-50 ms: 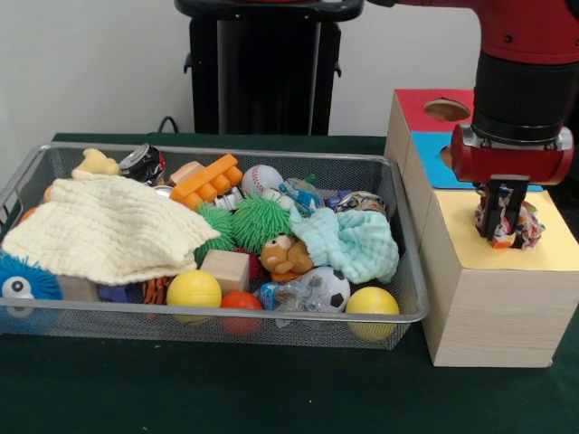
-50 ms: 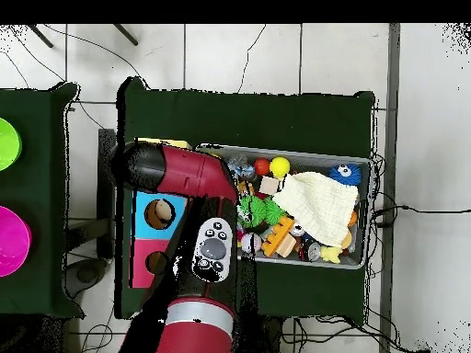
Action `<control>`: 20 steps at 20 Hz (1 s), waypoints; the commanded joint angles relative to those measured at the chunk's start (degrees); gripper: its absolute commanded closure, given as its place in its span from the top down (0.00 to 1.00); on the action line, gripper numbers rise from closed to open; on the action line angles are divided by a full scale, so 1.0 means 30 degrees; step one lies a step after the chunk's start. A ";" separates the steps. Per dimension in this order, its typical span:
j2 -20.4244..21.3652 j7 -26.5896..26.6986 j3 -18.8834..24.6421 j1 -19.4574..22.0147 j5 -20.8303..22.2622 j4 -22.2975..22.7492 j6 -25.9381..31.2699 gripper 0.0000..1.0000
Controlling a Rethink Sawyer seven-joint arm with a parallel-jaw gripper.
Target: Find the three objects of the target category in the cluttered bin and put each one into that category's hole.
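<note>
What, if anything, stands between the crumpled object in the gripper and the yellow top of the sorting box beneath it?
Nothing visible does. The gripper holds the crumpled wrapper just above the box's yellow section, whose surface looks bare around it. No hole shows in the yellow section; the arm may hide it.

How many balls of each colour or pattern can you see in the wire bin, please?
Yellow balls: 2
Orange ball: 1
Baseball: 1
Soccer ball: 1
Green spiky balls: 2
Blue spiky ball: 1
Total: at least 8 in the wire bin; more may lie hidden under the cloths.
</note>
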State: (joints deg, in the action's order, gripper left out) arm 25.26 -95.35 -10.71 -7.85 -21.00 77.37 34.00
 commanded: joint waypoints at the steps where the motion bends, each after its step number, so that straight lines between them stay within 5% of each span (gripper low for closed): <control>1: -0.2660 -0.5266 0.1415 0.0311 -0.0734 0.2417 0.0977 0.00; 20: -0.4819 -0.6101 0.1058 -0.0323 -0.1571 0.1519 0.4002 0.00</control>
State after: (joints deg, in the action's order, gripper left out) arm 24.00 -95.40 -11.91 -7.98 -25.17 76.23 36.63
